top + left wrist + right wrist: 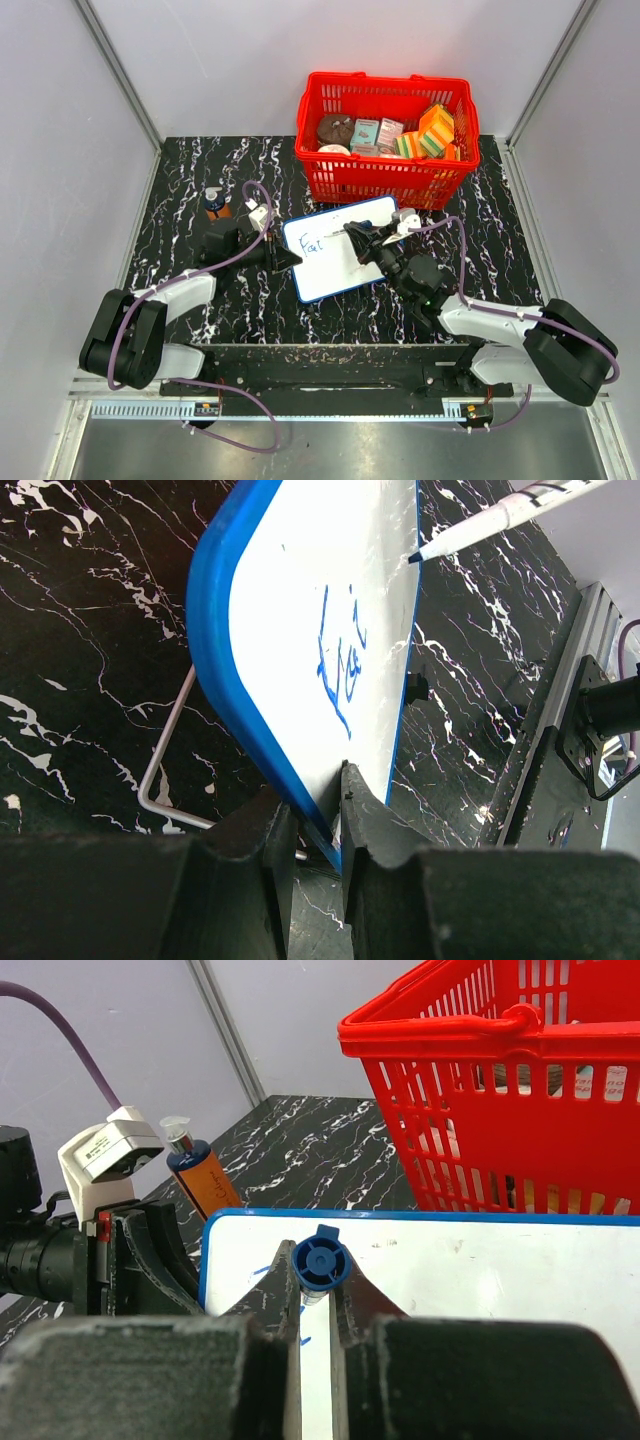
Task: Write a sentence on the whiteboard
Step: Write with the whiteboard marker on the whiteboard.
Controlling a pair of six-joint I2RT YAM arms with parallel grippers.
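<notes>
The whiteboard (345, 255) lies tilted on the black marble table, propped on a wire stand (165, 770). My left gripper (288, 258) is shut on its blue-framed left edge (310, 785). Blue marker letters, the start of the sentence (313, 243), read roughly "Fai" (340, 660). My right gripper (365, 240) is shut on a blue-capped marker (320, 1263), whose tip (415, 557) sits just right of the letters. Whether the tip touches the board I cannot tell.
A red basket (385, 185) full of packets stands right behind the board (450, 1035). An orange bottle (214, 203) stands at the back left, beside my left arm. Grey walls close in both sides.
</notes>
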